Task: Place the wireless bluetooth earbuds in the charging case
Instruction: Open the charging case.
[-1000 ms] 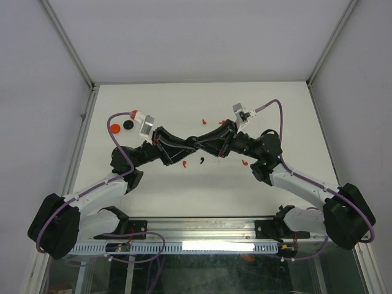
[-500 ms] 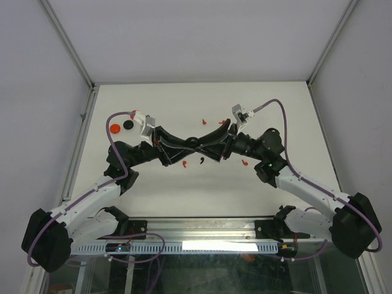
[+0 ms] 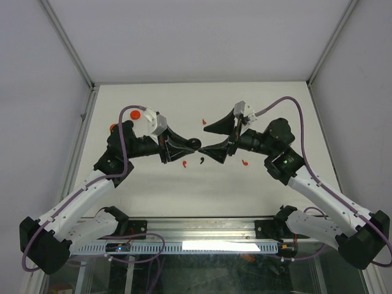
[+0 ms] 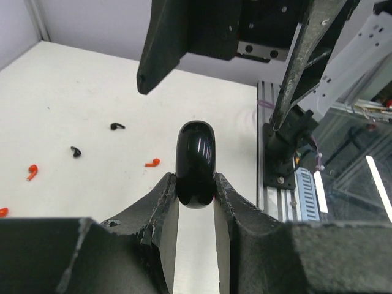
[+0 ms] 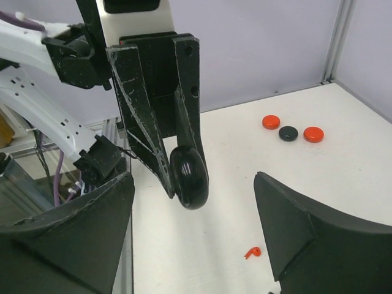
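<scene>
Now the black case (image 4: pixel 196 164) stands on its thin edge between the fingers of the left gripper (image 3: pixel 190 146), which is almost closed and clamps the two flat sides. The long axis of the case runs straight out from the fingertips, and its rounded end points toward the right gripper (image 3: pixel 205 139). That gripper is spread wide just in front of the case and holds nothing. Loose earbuds (image 4: pixel 152 162), red and black, lie on the table (image 3: pixel 275 98) below, apart from each other.
</scene>
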Motion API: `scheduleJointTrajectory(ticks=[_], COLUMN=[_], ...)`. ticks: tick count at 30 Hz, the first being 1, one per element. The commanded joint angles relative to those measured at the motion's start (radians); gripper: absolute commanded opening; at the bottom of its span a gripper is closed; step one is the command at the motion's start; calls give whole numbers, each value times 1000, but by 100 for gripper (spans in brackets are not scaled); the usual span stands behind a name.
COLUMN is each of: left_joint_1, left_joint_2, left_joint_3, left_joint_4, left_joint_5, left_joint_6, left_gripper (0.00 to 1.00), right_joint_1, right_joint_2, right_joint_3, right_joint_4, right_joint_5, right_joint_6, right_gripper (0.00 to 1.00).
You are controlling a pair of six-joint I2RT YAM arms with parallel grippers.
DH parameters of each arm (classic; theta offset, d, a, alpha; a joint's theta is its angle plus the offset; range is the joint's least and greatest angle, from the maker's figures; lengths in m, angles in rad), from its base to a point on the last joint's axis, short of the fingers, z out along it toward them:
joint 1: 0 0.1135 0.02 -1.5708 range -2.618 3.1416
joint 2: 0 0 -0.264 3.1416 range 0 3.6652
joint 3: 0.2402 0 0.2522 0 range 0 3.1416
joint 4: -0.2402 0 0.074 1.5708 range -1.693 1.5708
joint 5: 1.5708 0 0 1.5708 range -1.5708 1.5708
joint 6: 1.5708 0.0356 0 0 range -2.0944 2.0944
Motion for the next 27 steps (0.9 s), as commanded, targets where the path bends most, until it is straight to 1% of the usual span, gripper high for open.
scheduleJointTrajectory(ticks=[1, 7, 13, 19, 27], left_joint_1=[-9, -8, -5, -3, -3], left_joint_2=[31, 63, 67, 67, 58], left_joint_3=[57, 67, 57, 47, 52], left_joint_4=[-75, -72, -34, -22, -130], left_joint_5=[102, 154, 184, 215, 209], left_joint_6=[116, 118, 87, 77, 183], left_gripper=[0, 0, 0, 0, 0], right_joint_1=[-2, -1, -2, -1, -4], right_joint_2=[11, 64, 97, 105, 71], right_joint_3=[65, 85, 92, 94, 104], right_joint_4=[-80, -93, -114, -147, -162], right_joint_5=[-45, -93, -98, -40, 16], right_joint_6=[-129, -159, -186, -223, -221], right_gripper=[82, 83, 84, 84, 83])
